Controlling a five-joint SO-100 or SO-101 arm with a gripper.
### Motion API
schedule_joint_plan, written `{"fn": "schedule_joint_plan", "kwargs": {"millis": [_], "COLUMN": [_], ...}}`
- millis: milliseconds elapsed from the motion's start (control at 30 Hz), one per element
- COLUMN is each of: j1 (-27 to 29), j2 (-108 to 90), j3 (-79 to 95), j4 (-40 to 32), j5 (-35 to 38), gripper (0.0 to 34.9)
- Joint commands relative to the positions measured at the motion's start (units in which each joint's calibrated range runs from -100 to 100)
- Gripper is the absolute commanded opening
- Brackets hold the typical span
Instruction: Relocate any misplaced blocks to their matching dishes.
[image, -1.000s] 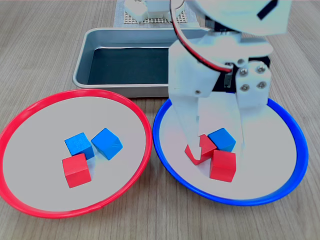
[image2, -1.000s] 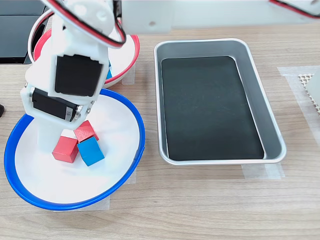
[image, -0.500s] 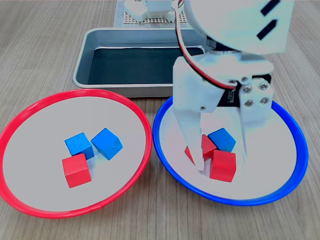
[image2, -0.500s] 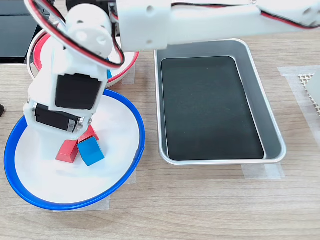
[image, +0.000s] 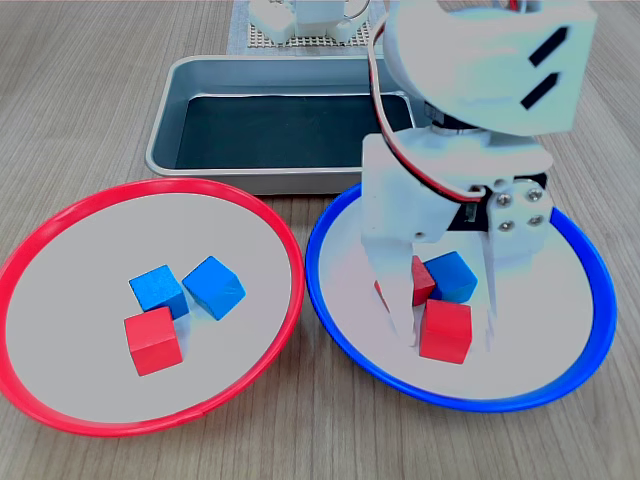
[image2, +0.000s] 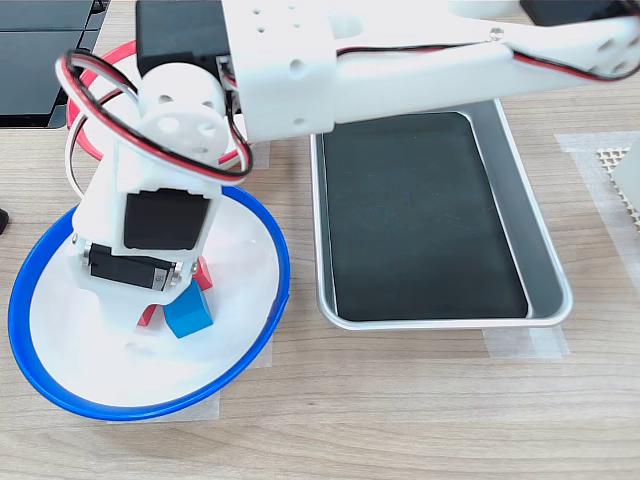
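The robot arm's tool (image: 447, 342) stands nose-down inside the blue-rimmed dish (image: 570, 382) in the first exterior view, its two white fingers spread wide and gripping nothing. A red cube (image: 445, 331) sits in the gap between the fingertips, so the tool need only drop a little and close, by the look of it; whether either finger already touches the cube cannot be told. Just behind it, toward the arm, lie a second red cube (image: 420, 278), partly hidden by the finger on the first exterior view's left, and a blue cube (image: 453, 275), both close enough to crowd the grasp. The red-rimmed dish (image: 60, 410) sits on the wooden tabletop (image: 80, 90) just beside the blue one, on the first exterior view's left, and holds two blue cubes (image: 213, 286) and one red cube (image: 152, 340). A metal tray (image: 180, 110) lies beyond both dishes. In the second exterior view the arm covers most of the cluster and only the blue cube (image2: 188, 314) shows clearly
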Motion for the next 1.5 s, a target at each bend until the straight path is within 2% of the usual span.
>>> {"fn": "schedule_joint_plan", "kwargs": {"millis": [0,100,200,233,300,633,767,1000,1467], "j1": [0.21,0.31,0.21,0.03,-0.07,-0.54,0.87,8.5,24.21], "j2": [-0.36,-0.11,-0.02,-0.02,-0.02,-8.98,-14.6,-18.53,-13.07], "j3": [-2.03,-2.12,-2.21,-2.3,-2.67,-1.03,0.79,1.98,1.25], "j4": [-0.49,-0.49,-0.16,0.17,0.75,5.2,5.7,5.95,-1.4], "j5": [0.2,0.2,0.2,0.29,0.29,-3.96,-5.37,-5.62,-3.13], "gripper": [14.2,11.4,5.9,2.9,0.4,0.4,0.4,0.4,0.4]}}
